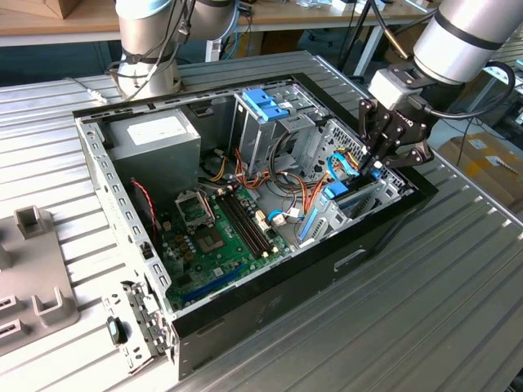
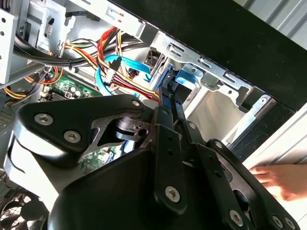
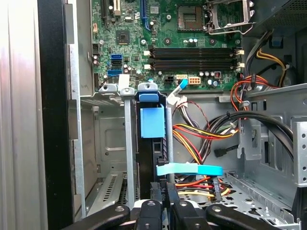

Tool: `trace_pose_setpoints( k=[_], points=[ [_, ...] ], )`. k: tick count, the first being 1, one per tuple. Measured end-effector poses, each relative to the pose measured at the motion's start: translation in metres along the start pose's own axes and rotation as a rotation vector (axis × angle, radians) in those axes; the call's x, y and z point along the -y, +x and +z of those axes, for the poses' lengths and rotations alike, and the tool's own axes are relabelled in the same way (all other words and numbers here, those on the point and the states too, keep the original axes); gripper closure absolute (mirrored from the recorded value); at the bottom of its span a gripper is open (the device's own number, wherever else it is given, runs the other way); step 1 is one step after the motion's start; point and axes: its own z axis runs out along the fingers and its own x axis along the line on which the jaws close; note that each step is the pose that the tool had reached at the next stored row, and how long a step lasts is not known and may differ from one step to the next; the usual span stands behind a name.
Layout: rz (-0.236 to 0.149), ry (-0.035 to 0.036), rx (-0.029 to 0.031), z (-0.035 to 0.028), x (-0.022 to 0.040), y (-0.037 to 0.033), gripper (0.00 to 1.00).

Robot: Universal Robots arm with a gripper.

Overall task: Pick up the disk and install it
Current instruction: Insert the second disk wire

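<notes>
The disk (image 3: 152,122) stands on edge in a slot of the metal drive bay (image 3: 108,143) at the side of the open computer case (image 1: 270,302). Its light-blue carrier tab faces the motherboard, and its dark body runs back toward my gripper (image 3: 163,194). In the first wrist view the two black fingers sit close together on the disk's near edge. In the exterior view my gripper (image 1: 373,169) reaches down into the case at the exterior view's right, just above the blue tab of the disk (image 1: 337,193). In the second wrist view my gripper (image 2: 169,98) ends beside the blue tab (image 2: 184,79).
A tall metal cage with a blue bracket (image 1: 265,104) stands behind the bay. Thin blue cables (image 3: 189,169) and orange-red wire bundles (image 3: 201,134) cross beside the slot. The green motherboard (image 1: 216,229) covers part of the case floor. A person's hand (image 2: 283,179) rests outside the case wall.
</notes>
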Motion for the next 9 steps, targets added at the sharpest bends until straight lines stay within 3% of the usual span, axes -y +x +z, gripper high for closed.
trace_pose_setpoints(
  k=[9],
  points=[
    [0.0,0.0,0.0001,0.001,0.0,0.0,0.84]
  ],
)
